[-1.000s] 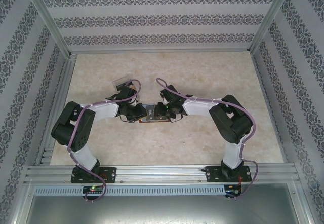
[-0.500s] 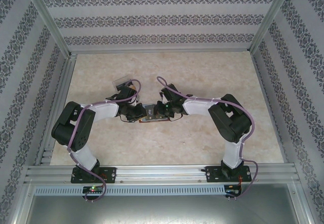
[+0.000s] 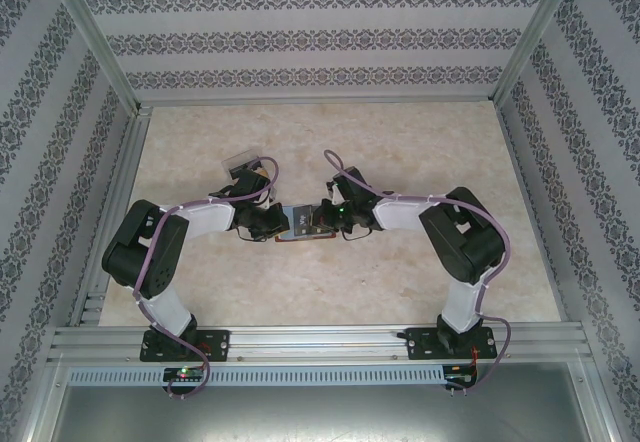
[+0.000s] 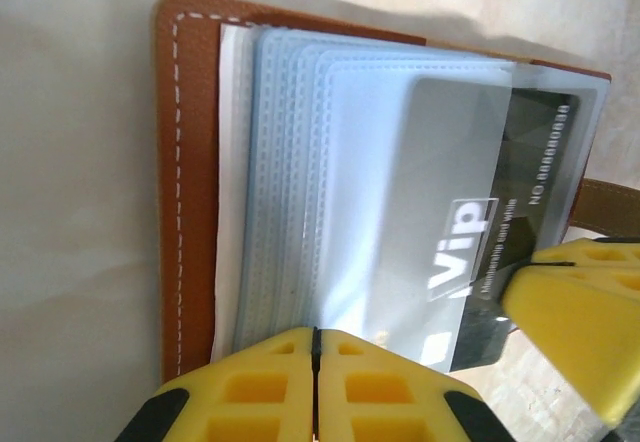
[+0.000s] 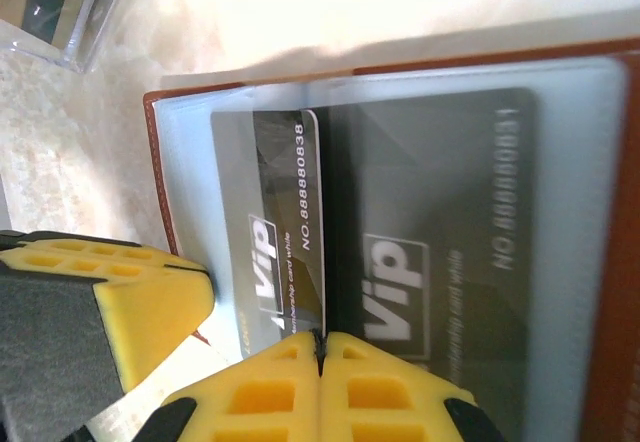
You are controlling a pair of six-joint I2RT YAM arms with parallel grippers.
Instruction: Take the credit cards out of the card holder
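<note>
The card holder (image 3: 300, 224) lies open and flat on the surface (image 3: 420, 142), between the two hands and right at their fingertips. The left hand (image 4: 315, 387) has its yellow fingers pressed together at the near edge of the stack of clear sleeves (image 4: 300, 162), which fans out just ahead of it. Whether any film is nipped in the seam I cannot tell. The right hand (image 5: 320, 367) is likewise pressed together, and the pale edge of a dark VIP card (image 5: 280, 232) runs straight into the seam between its fingers. It looks to be pinching that card or the film over it. A second dark card (image 5: 440, 262) sits in the pocket ahead and to the right of that hand. The cards should be light, stiff and slick, best taken by an exposed edge. The sleeves look thin, limp and clingy, and the holder seems light enough to drag along. One hand likely has to pin the sleeve stack while the other draws the card out along its pocket.
</note>
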